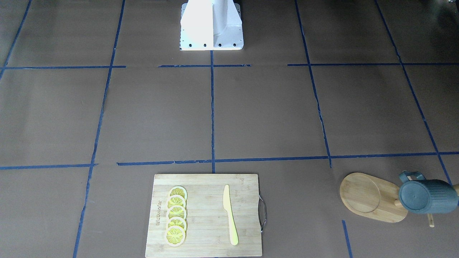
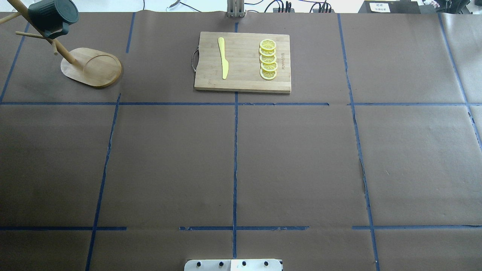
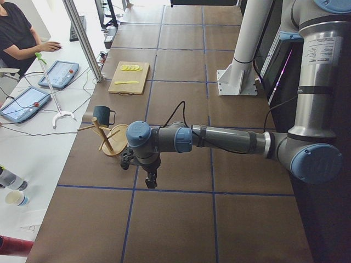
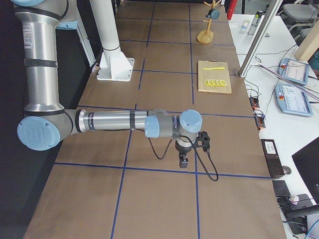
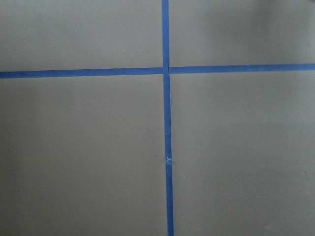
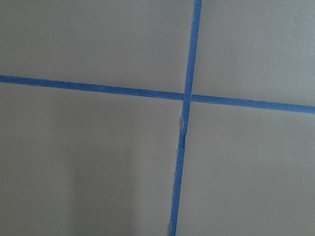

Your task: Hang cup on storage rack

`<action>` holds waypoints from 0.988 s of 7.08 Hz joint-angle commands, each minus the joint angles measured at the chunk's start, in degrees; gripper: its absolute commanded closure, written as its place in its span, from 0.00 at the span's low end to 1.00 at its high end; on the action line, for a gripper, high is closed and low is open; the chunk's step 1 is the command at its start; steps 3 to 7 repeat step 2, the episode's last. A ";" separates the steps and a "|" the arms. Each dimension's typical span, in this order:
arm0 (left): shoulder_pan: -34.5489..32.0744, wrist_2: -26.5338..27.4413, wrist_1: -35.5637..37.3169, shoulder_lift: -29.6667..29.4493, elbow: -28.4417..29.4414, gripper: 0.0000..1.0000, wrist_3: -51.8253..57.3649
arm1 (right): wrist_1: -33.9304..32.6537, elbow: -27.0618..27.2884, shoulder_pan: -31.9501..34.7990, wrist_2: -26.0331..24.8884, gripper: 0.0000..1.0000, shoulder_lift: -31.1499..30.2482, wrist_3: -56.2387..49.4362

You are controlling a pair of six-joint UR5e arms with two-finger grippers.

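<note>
I see the cup (image 1: 426,196) hung on the storage rack (image 1: 362,195), apart from my left tool (image 3: 150,179) and far from my right tool (image 4: 183,160). I cannot tell whether either tool is clenched or released.

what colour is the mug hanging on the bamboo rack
The mug is dark teal-grey with ribbed sides; clearest in the exterior front-facing view.

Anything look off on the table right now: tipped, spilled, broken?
Nothing stands out. The cup hangs on a peg of the storage rack, which stands upright in the side views. The lemon slices and knife lie tidy on the cutting board.
</note>
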 commanded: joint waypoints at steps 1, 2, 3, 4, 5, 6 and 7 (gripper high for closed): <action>-0.14 -0.08 0.08 -0.13 -0.38 0.00 0.68 | -0.42 -0.02 0.29 0.10 0.00 0.09 0.00; -0.23 -0.08 0.08 -0.13 -0.39 0.00 0.67 | -0.77 0.07 0.37 0.01 0.00 0.17 0.00; -0.23 -0.08 0.08 -0.13 -0.39 0.00 0.67 | -0.77 0.07 0.37 0.01 0.00 0.17 0.00; -0.23 -0.08 0.08 -0.13 -0.39 0.00 0.67 | -0.77 0.07 0.37 0.01 0.00 0.17 0.00; -0.23 -0.08 0.08 -0.13 -0.39 0.00 0.67 | -0.77 0.07 0.37 0.01 0.00 0.17 0.00; -0.23 -0.08 0.08 -0.13 -0.39 0.00 0.67 | -0.77 0.07 0.37 0.01 0.00 0.17 0.00; -0.23 -0.08 0.08 -0.13 -0.39 0.00 0.67 | -0.77 0.07 0.37 0.01 0.00 0.17 0.00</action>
